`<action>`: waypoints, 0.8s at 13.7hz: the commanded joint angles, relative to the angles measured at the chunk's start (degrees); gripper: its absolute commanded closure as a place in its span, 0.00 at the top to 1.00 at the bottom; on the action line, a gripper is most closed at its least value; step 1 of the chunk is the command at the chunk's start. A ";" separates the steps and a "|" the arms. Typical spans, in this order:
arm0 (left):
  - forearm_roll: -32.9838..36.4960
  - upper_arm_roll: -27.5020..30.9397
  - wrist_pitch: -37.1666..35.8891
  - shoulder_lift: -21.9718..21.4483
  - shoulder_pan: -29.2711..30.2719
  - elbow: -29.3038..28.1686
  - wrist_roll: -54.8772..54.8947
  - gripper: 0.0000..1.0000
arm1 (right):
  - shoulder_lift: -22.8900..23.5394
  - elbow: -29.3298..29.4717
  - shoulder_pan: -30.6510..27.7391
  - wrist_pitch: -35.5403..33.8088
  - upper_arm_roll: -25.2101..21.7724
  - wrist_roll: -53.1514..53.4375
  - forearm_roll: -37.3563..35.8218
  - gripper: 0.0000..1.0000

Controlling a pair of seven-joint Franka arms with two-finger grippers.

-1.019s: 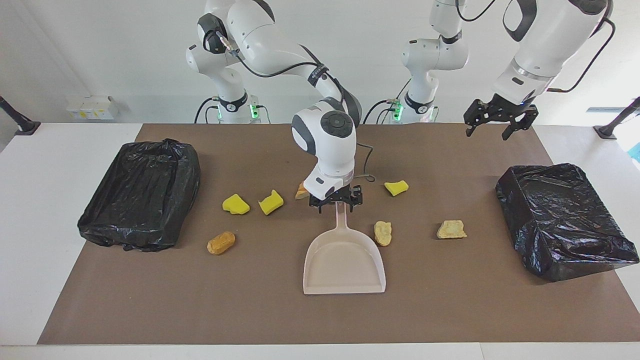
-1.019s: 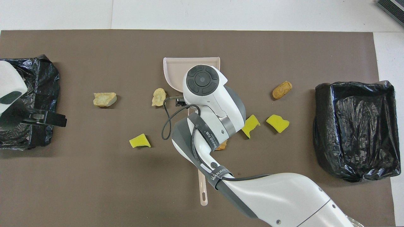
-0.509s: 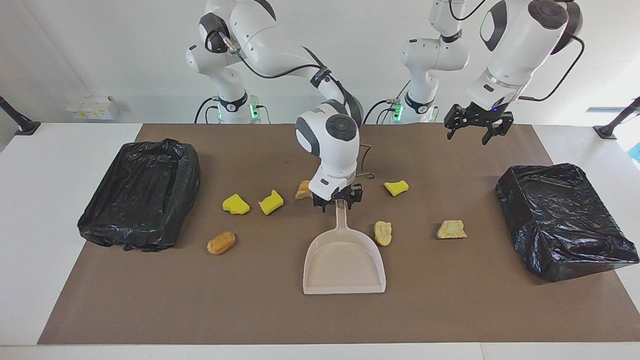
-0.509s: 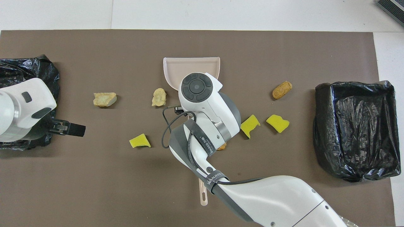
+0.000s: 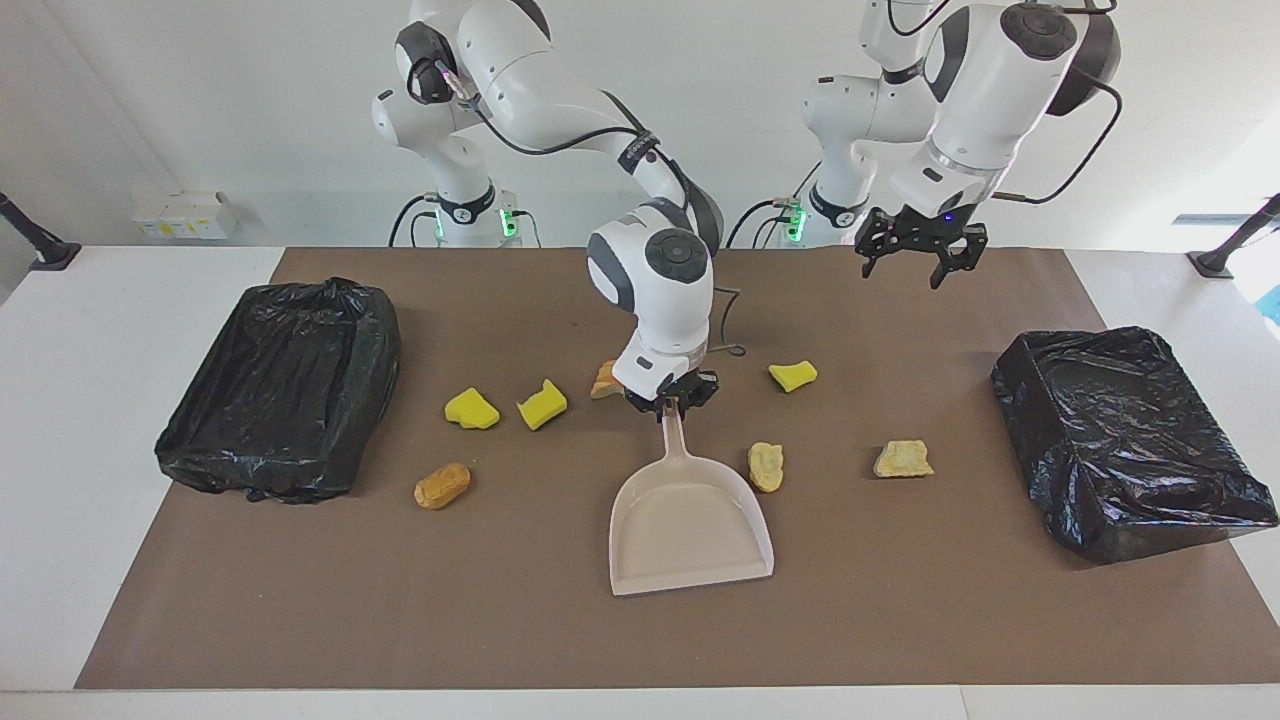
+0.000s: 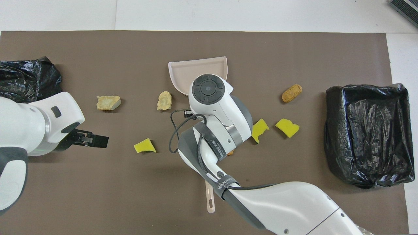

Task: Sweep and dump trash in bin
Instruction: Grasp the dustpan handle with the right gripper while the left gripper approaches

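Note:
The beige dustpan [image 5: 690,525] lies mid-table, its mouth pointing away from the robots. My right gripper [image 5: 672,398] is shut on its handle; in the overhead view the wrist hides the grip and only the pan [image 6: 183,70] shows. Trash is scattered around it: yellow lumps [image 5: 470,409] [image 5: 543,404] [image 5: 793,375], tan pieces [image 5: 766,466] [image 5: 903,459], a brown one [image 5: 442,485], and an orange one [image 5: 604,381] half hidden by the right hand. My left gripper [image 5: 915,262] hangs open and empty over the mat toward the left arm's end.
Two bins lined with black bags stand on the brown mat, one [image 5: 285,385] at the right arm's end and one [image 5: 1125,435] at the left arm's end. The right arm's cable loops beside the dustpan handle [image 6: 210,199].
My right gripper has shut on the dustpan handle, and the pan has turned slightly. The left arm has swung from over its bin toward the table's middle.

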 commanded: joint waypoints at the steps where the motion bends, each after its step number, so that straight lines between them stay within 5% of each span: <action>1: 0.13 0.58 3.71 -0.57 -2.30 -3.63 -0.86 1.00 | -3.79 -2.03 -3.83 1.19 0.38 -10.73 4.45 0.00; 4: -0.13 0.58 9.50 -0.48 -4.05 -7.93 -1.21 1.00 | -9.50 -2.90 -8.13 -0.82 0.21 -18.54 4.55 0.00; 11: -0.22 0.58 19.17 3.37 -22.58 -13.39 -18.93 1.00 | -14.97 -4.49 -24.57 -11.73 0.21 -65.89 4.29 0.00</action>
